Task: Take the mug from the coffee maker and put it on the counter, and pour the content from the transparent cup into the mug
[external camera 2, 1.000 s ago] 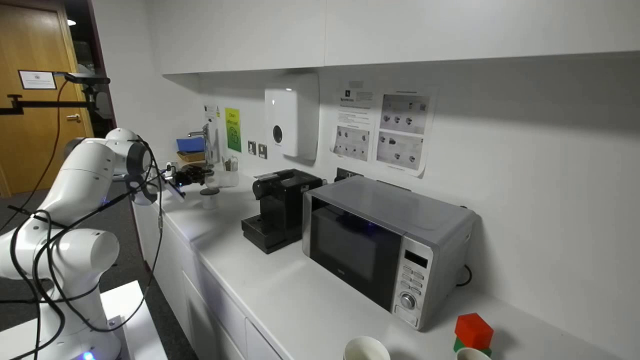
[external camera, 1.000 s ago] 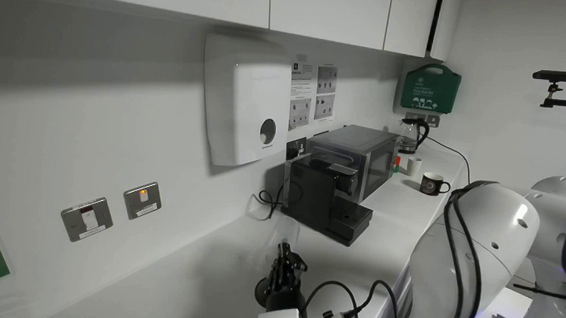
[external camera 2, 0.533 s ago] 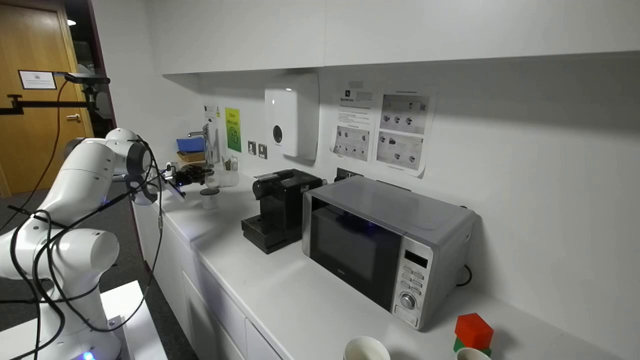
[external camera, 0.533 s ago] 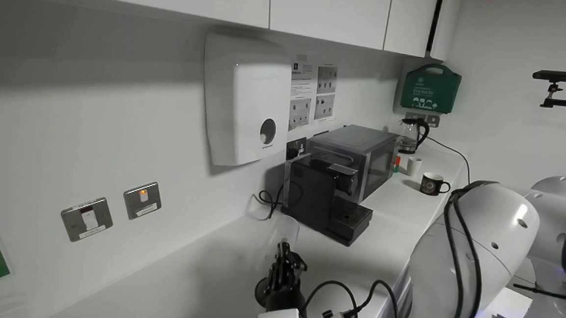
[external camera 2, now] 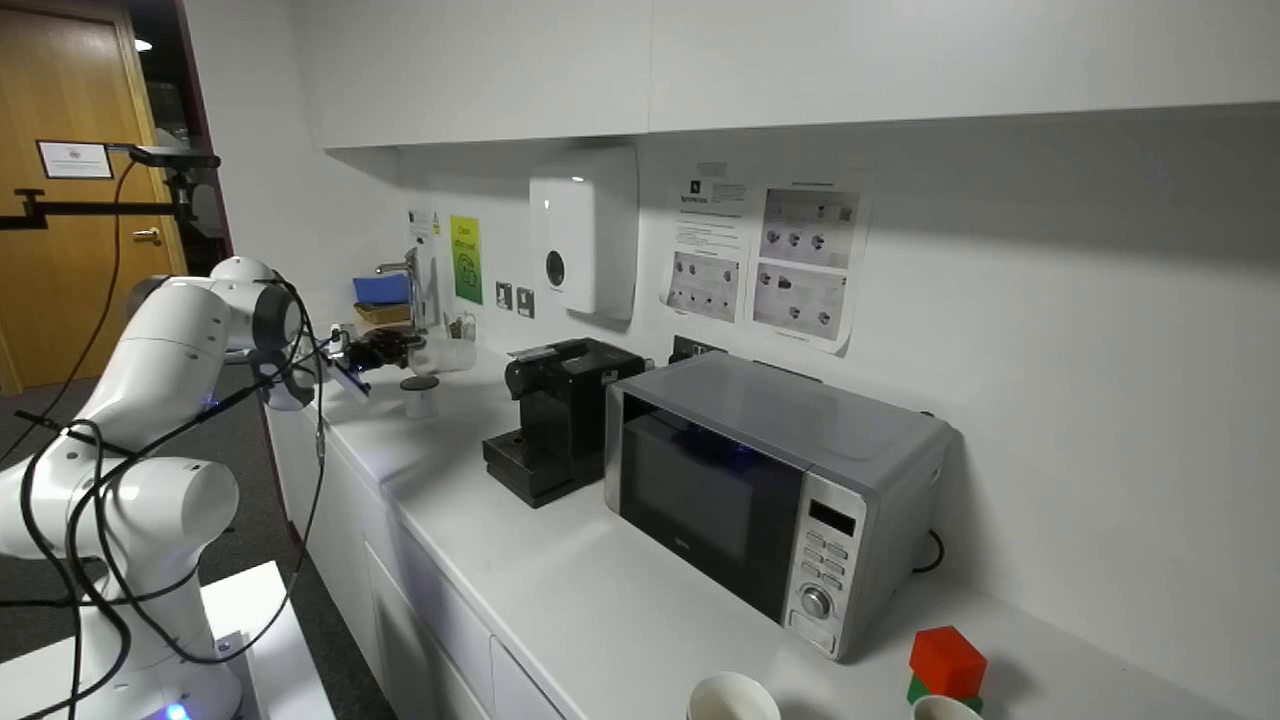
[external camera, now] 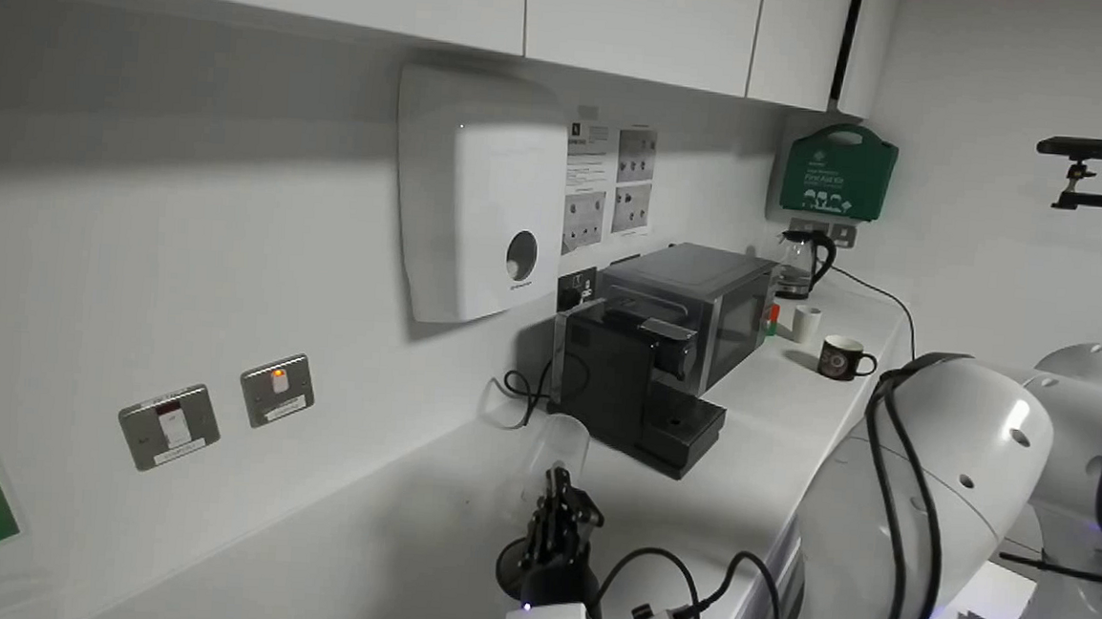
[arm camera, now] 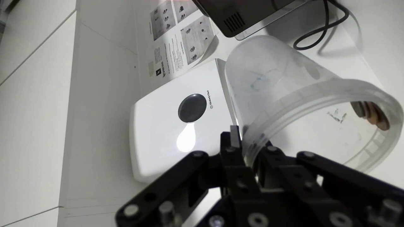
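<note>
My gripper (arm camera: 250,145) is shut on the rim of the transparent cup (arm camera: 268,72), one finger inside and one outside. In both exterior views the cup (external camera: 557,449) hangs tilted, base raised and mouth slanting down towards the mug (external camera 2: 420,401). The mug stands upright on the counter (external camera 2: 560,570), below the cup's mouth; its dark inside shows as a disc beside my fingers in an exterior view. Several small brown and grey pieces (arm camera: 372,115) appear within the mouth's outline in the wrist view. The black coffee maker (external camera: 605,370) stands farther along, nothing on its drip tray.
Beyond the coffee maker sits a microwave (external camera 2: 720,470). A patterned dark mug (external camera: 840,358), another white cup (external camera: 805,324) and a kettle (external camera: 796,267) are at the far end. A wall dispenser (external camera: 491,201) hangs above the counter. Cables loop from my arm near the counter's edge.
The gripper and held cup have shifted very slightly to the right in an exterior view, and the cup's base sits a touch higher. The mug has not visibly moved.
</note>
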Robot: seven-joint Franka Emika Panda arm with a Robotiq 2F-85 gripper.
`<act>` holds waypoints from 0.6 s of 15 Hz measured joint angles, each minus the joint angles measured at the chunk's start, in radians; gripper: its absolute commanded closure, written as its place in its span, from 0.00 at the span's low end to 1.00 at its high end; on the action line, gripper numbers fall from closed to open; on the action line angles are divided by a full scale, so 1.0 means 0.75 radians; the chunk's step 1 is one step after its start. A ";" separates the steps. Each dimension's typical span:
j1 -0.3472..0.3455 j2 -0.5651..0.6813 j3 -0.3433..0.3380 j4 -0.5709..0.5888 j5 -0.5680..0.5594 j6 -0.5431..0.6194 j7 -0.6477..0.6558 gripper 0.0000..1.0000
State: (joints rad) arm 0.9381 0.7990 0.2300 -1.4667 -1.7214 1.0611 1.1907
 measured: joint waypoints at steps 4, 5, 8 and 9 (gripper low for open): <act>0.009 0.004 -0.006 0.000 -0.014 -0.004 0.000 0.98; 0.009 0.004 -0.007 0.000 -0.017 -0.004 0.000 0.98; 0.009 0.004 -0.007 0.000 -0.022 -0.004 0.000 0.98; 0.009 0.004 -0.007 0.000 -0.024 -0.004 0.000 0.98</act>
State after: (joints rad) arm 0.9446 0.8022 0.2247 -1.4667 -1.7393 1.0582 1.1906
